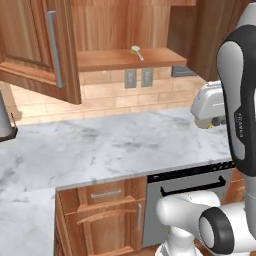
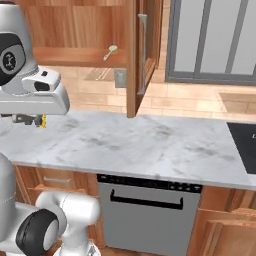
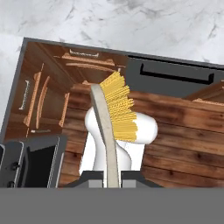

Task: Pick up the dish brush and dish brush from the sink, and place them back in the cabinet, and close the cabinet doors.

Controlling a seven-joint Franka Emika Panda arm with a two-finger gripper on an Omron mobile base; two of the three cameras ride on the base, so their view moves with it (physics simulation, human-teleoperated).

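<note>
**One brush in our grip, the other on the cabinet shelf**

In the hand view we see our gripper (image 3: 113, 175) pressed together on the handle of a dish brush (image 3: 111, 118). Its tan handle rises between the two fingertips, and the yellow bristles point to the right side of this view. Behind it are the marble counter (image 3: 131, 22) and a dark dishwasher front (image 3: 175, 76).

In the left base view the second brush (image 1: 136, 52) lies on the bottom shelf of the open cabinet (image 1: 125, 59). The left cabinet door (image 1: 35, 45) stands open, and in the right base view the other door (image 2: 142, 50) is open too
</note>
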